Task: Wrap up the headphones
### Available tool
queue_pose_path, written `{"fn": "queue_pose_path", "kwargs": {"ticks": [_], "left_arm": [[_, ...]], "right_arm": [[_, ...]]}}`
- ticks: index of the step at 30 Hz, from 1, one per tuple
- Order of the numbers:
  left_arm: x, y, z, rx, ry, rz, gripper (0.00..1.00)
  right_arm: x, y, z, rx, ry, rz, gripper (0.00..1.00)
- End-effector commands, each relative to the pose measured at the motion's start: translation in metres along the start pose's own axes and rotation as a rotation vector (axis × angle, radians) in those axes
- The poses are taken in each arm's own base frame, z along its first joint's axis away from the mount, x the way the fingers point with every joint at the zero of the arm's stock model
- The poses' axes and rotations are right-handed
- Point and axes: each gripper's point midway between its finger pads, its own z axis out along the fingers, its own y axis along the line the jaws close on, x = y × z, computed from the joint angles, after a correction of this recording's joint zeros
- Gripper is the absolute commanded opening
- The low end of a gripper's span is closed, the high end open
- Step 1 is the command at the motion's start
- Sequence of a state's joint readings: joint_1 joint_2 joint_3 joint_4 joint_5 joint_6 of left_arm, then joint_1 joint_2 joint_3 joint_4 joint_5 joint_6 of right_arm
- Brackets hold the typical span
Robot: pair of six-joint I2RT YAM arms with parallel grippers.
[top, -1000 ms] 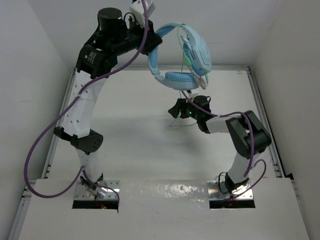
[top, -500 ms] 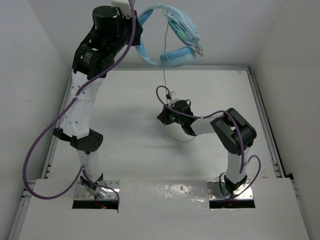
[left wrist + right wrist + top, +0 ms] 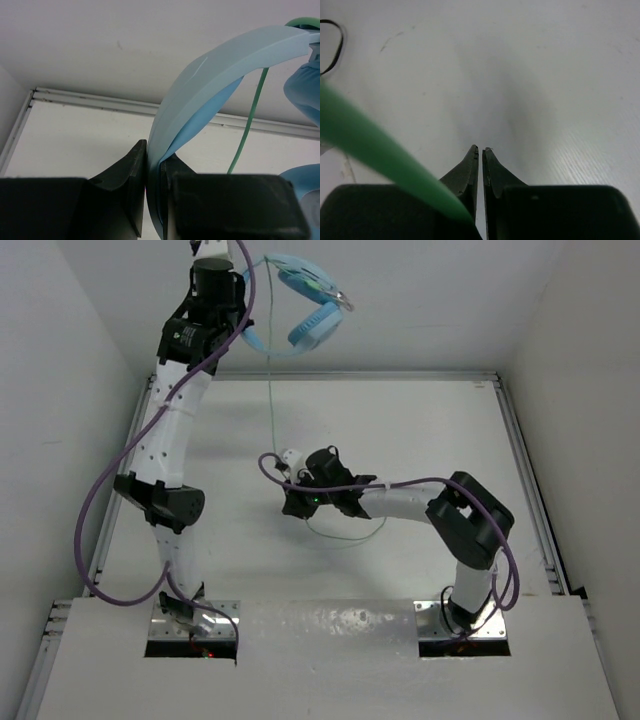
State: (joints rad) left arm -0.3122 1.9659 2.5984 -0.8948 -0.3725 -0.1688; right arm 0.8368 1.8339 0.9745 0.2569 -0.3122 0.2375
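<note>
My left gripper [image 3: 154, 150] is shut on the light blue headband [image 3: 215, 65] of the headphones [image 3: 312, 325] and holds them high above the table's far left, the earcups hanging to its right. Their thin green cable [image 3: 271, 400] drops straight down to my right gripper [image 3: 292, 502], low over the middle of the table. In the right wrist view that gripper [image 3: 480, 148] is shut. The cable [image 3: 365, 135] crosses its left finger and vanishes at the slit between the fingers. A slack loop of cable [image 3: 345, 538] hangs on the near side of it.
White walls enclose the table, with a metal rail [image 3: 400, 375] along the far edge and rails down both sides. Purple robot cables [image 3: 100, 500] arc off the left arm and loop near the right wrist. A thin dark loop [image 3: 332, 45] lies on the table.
The left arm has swung the headphones to the left. The right gripper has shut and slid left across the table. The cable now hangs taut between them.
</note>
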Motion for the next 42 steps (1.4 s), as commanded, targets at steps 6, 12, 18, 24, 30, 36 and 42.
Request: {"fn": "queue_pose_path", "kwargs": {"ticks": [6, 12, 18, 24, 30, 36, 42], "left_arm": [[-0.037, 0.026, 0.029, -0.132, -0.202, -0.165, 0.0], [-0.023, 0.042, 0.042, -0.21, -0.198, -0.09, 0.0], [-0.023, 0.052, 0.05, -0.23, -0.21, -0.071, 0.0], [-0.013, 0.058, 0.056, -0.234, -0.192, 0.042, 0.0], [0.039, 0.045, 0.066, -0.108, -0.078, 0.28, 0.0], [0.085, 0.032, 0.058, 0.038, 0.029, 0.478, 0.0], [0.136, 0.002, 0.042, 0.309, 0.158, 0.638, 0.0]], "right_arm": [[-0.07, 0.066, -0.032, -0.159, -0.056, -0.198, 0.0], [-0.108, 0.076, -0.068, -0.139, -0.158, -0.299, 0.0], [-0.117, 0.081, -0.092, -0.124, -0.166, -0.333, 0.0], [-0.156, 0.095, -0.124, -0.116, -0.284, -0.372, 0.0], [-0.202, 0.055, -0.163, 0.171, -0.327, -0.521, 0.0], [-0.224, -0.021, -0.21, 0.517, -0.319, -0.508, 0.0], [-0.254, -0.059, -0.244, 0.684, -0.366, -0.528, 0.0]]}}
